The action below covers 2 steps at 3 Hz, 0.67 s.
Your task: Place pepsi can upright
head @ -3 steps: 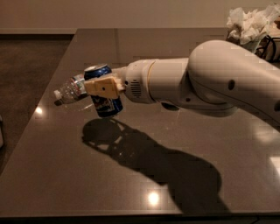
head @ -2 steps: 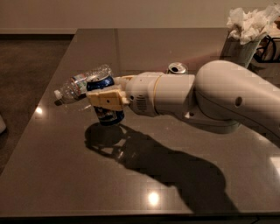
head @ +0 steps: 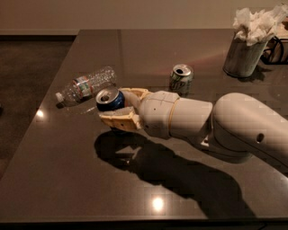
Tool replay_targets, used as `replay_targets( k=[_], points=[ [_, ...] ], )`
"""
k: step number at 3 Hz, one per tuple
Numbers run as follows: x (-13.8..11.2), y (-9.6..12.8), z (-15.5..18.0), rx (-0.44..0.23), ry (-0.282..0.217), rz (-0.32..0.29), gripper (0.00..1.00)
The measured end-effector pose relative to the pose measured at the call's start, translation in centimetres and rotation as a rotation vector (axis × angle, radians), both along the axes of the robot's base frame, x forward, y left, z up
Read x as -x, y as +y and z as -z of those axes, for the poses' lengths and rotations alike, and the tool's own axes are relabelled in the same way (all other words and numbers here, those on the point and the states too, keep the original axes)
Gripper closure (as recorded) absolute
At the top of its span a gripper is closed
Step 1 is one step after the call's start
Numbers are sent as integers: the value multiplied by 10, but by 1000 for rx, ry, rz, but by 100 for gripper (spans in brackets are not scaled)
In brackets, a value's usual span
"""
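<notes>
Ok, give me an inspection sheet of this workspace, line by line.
Surface: dark glossy table, with lamp reflections and the arm's shadow on it.
Job's things: pepsi can, left of centre, silver top facing up; whether it touches the table cannot be told.
Clutter: clear plastic bottle lying on its side just behind the pepsi can; green-and-white can upright; metal cup stuffed with paper napkins, far right.
Grippers: gripper low over the table, jaws closed on the pepsi can from both sides.
Cables: nothing seen.
Surroundings: dark floor left of the table, pale wall behind it.
</notes>
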<state>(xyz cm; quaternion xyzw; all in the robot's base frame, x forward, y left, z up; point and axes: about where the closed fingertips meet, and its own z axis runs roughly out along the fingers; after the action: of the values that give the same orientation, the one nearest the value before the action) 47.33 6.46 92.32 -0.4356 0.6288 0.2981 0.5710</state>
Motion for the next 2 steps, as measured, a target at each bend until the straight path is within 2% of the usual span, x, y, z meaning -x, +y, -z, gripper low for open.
replay_targets(
  k=[1, 2],
  points=[
    [3, -8, 5, 23, -143, -8, 81],
    [2, -15, 7, -6, -196, 22, 59]
  ],
)
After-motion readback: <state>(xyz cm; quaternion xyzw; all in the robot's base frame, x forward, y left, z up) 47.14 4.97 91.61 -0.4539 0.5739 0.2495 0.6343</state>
